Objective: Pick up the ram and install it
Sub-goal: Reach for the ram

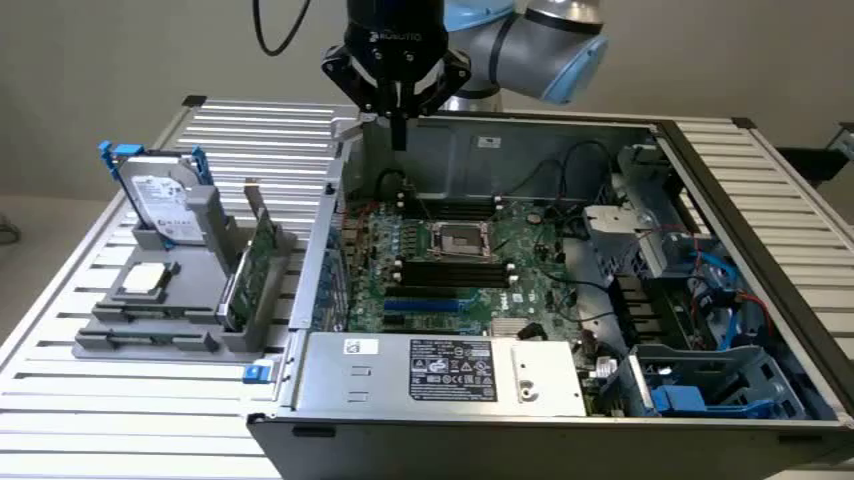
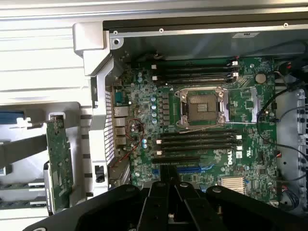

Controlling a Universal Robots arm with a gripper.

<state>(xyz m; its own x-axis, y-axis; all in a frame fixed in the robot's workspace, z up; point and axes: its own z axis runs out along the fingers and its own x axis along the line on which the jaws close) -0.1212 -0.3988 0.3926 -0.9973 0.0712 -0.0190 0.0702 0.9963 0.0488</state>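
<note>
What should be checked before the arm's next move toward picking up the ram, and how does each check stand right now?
1. Gripper empty: ok, it holds nothing.
2. Jaws open for a pick: not ok, shut.
3. Gripper over the gray holder: not ok, it hangs above the open case.
4. Ram identified: cannot tell; green boards stand on edge in the holder.
5. Memory slots free: ok, they look empty.
</note>
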